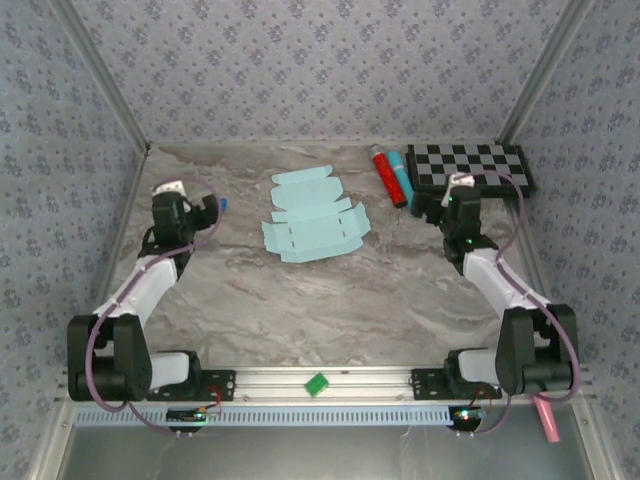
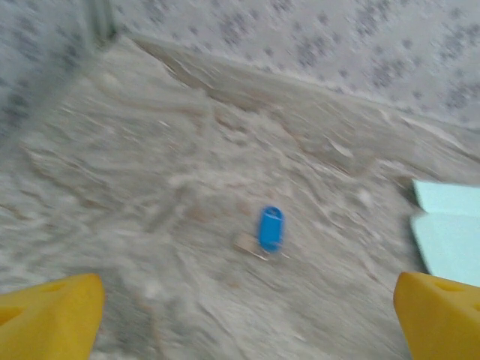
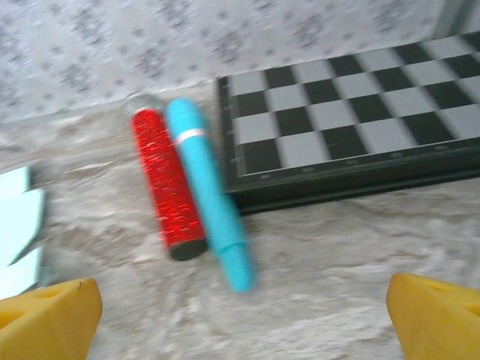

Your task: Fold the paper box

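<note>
The paper box (image 1: 312, 216) lies as a flat pale aqua die-cut sheet with flaps on the marble table, at the middle of the far half. Its left edge shows at the right of the left wrist view, paper box (image 2: 450, 232), and a bit of it at the left of the right wrist view, paper box (image 3: 19, 225). My left gripper (image 1: 205, 208) hovers left of the sheet, open, its yellow fingertips (image 2: 52, 315) wide apart with nothing between. My right gripper (image 1: 440, 205) hovers to the sheet's right, open and empty too, yellow fingertips (image 3: 435, 315) spread.
A red glitter tube (image 3: 166, 184) and a turquoise pen (image 3: 210, 191) lie beside a black-and-white checkerboard (image 1: 470, 166) at the far right. A small blue cap (image 2: 271, 228) lies at the far left. A green block (image 1: 317, 384) sits on the front rail, a pink item (image 1: 547, 418) lower right.
</note>
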